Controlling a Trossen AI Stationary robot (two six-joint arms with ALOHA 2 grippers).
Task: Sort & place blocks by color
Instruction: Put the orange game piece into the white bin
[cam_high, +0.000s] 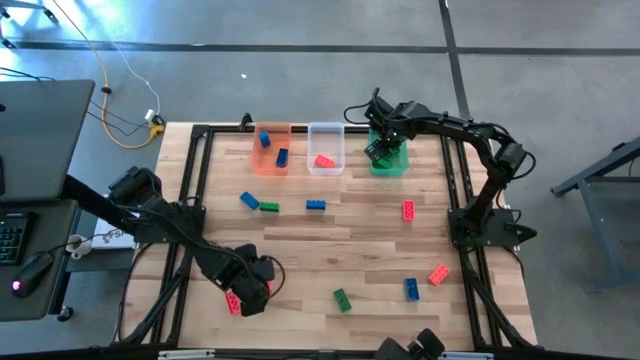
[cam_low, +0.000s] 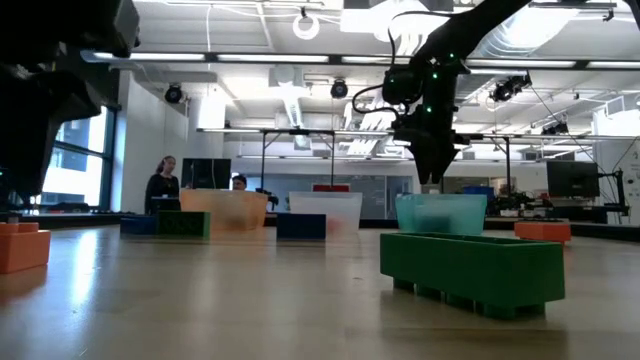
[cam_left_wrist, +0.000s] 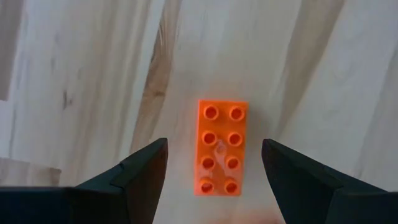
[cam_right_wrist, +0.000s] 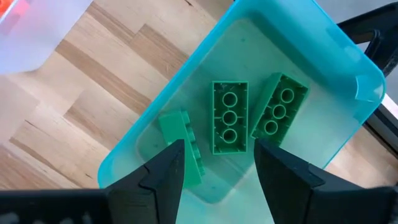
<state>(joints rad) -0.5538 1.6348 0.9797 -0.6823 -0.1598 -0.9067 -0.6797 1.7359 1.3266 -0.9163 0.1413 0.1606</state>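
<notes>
My left gripper (cam_left_wrist: 214, 165) hangs partly open over a red-orange block, and my right gripper (cam_right_wrist: 217, 165) hangs over the green bin, holding nothing.

On the left, near the front edge of the worktop (cam_high: 350, 235), my fingers (cam_left_wrist: 140, 171) straddle the red-orange block (cam_left_wrist: 221, 148), which lies flat with its studs up and touches neither of them. On the right, at the back edge, my jaws stand partly apart and empty above the green bin (cam_right_wrist: 336, 43), where three green blocks (cam_right_wrist: 229, 117) lie: two underside up, one on its side. In the orange bin (cam_high: 271, 149) lie two blue blocks (cam_high: 282, 156), and in the clear bin (cam_high: 326, 147) one red block (cam_high: 324, 161). More blue, green and red blocks lie scattered on the worktop: some mid-table, others toward the front right corner.
</notes>
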